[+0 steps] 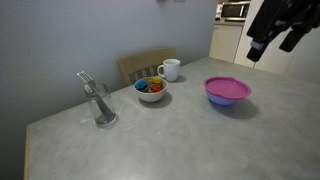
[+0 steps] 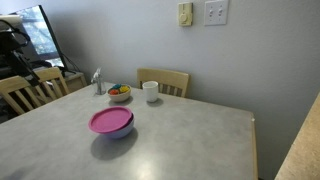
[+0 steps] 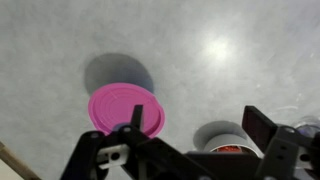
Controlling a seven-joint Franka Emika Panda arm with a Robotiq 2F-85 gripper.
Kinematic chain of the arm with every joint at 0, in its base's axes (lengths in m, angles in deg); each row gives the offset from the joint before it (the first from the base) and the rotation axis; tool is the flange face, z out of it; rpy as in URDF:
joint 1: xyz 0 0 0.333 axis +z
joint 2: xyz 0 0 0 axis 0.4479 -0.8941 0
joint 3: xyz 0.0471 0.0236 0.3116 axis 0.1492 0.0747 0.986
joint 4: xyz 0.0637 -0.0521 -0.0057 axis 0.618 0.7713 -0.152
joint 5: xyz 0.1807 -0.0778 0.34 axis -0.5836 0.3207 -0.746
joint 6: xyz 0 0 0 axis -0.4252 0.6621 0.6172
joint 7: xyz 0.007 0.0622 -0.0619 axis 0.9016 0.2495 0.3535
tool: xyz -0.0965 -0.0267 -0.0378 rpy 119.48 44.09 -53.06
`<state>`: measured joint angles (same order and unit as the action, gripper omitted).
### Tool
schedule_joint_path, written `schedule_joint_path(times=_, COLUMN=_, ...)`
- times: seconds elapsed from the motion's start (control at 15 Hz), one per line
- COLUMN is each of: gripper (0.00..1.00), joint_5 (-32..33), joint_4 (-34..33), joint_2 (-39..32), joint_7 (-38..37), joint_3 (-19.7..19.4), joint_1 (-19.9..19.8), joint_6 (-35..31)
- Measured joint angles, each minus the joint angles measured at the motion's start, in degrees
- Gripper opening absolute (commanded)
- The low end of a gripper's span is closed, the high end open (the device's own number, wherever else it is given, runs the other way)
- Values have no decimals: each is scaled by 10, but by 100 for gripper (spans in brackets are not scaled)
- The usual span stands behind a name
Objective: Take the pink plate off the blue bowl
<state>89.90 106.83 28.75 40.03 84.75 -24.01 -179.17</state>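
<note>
Matte tbl (image 1: 180, 140): pink plate (image 1: 227, 88) caps blue bowl (image 1: 228, 101)

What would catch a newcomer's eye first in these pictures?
The pink plate lying like a lid on the blue bowl, out on the grey table. Next, the white bowl of colourful contents near the wooden chair, and the open gripper high above.

Grey table (image 2: 205, 140) — wooden chair (image 2: 166, 79)

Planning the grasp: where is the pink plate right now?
In an exterior view the pink plate sits on the blue bowl, apart from the white bowl and mug.
</note>
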Motion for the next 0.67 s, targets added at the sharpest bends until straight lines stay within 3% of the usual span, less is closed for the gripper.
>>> schedule_joint_path(times=0.4, gripper=100, joint_5=111, joint_4=13, joint_2=-52, joint_7=-59, joint_3=-15, joint_1=-28, joint_6=-72)
schedule_joint_path(times=0.67, gripper=100, joint_5=97, joint_4=38, joint_2=-107, joint_7=18, joint_3=-74, joint_1=-27, joint_6=-178)
